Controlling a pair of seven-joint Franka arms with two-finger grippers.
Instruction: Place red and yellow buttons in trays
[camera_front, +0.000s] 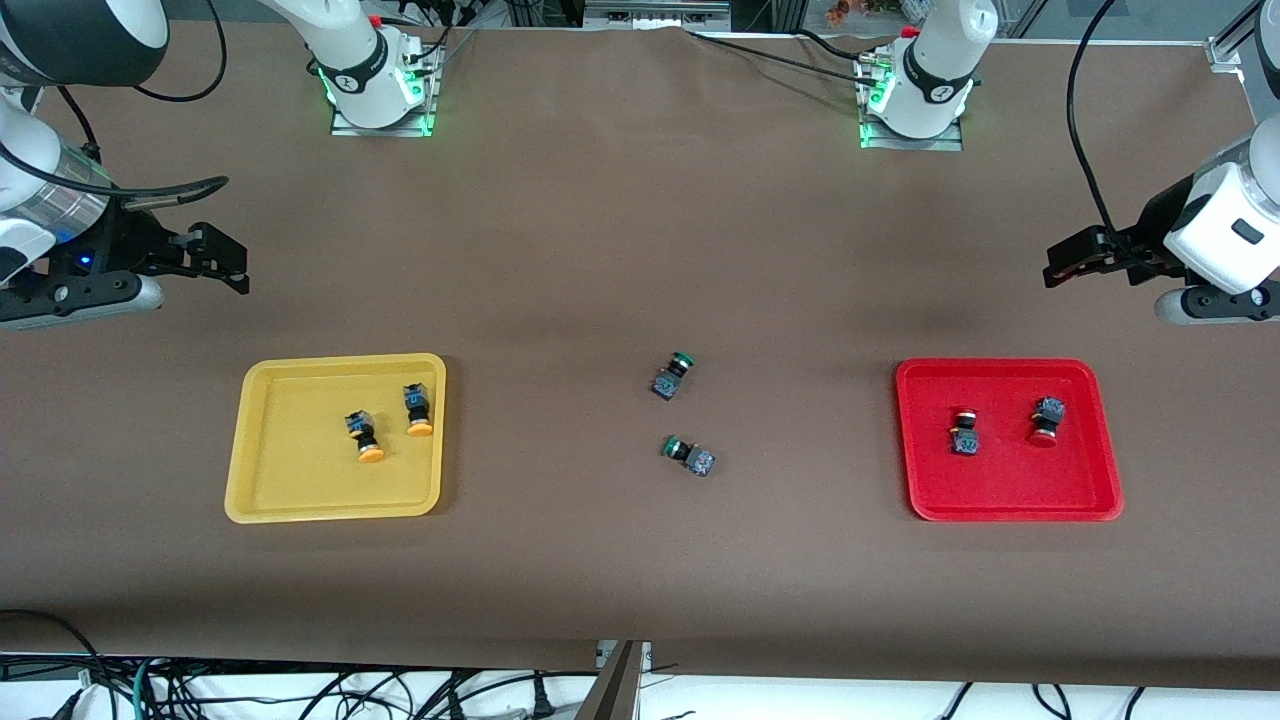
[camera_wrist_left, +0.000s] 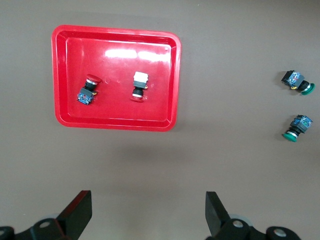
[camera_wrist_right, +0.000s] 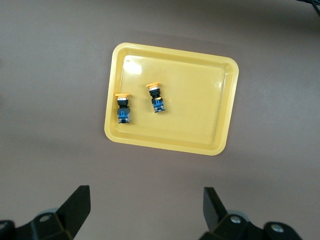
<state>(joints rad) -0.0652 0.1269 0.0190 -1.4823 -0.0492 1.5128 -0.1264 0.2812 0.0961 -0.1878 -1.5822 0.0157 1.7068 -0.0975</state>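
Observation:
Two yellow-capped buttons (camera_front: 364, 435) (camera_front: 418, 408) lie on their sides in the yellow tray (camera_front: 300, 480) toward the right arm's end. Two red-capped buttons (camera_front: 964, 432) (camera_front: 1046, 420) lie in the red tray (camera_front: 1010, 490) toward the left arm's end. My left gripper (camera_front: 1062, 260) is open and empty, raised over bare table beside the red tray (camera_wrist_left: 115, 107). My right gripper (camera_front: 225, 262) is open and empty, raised over bare table beside the yellow tray (camera_wrist_right: 195, 115). The wrist views show the left gripper (camera_wrist_left: 149, 210) and the right gripper (camera_wrist_right: 145, 207) with their jaws wide apart.
Two green-capped buttons (camera_front: 673, 376) (camera_front: 689, 455) lie on the brown table mat midway between the trays, one nearer the front camera. The arm bases (camera_front: 380, 90) (camera_front: 915, 100) stand at the table's back edge. Cables hang along the front edge.

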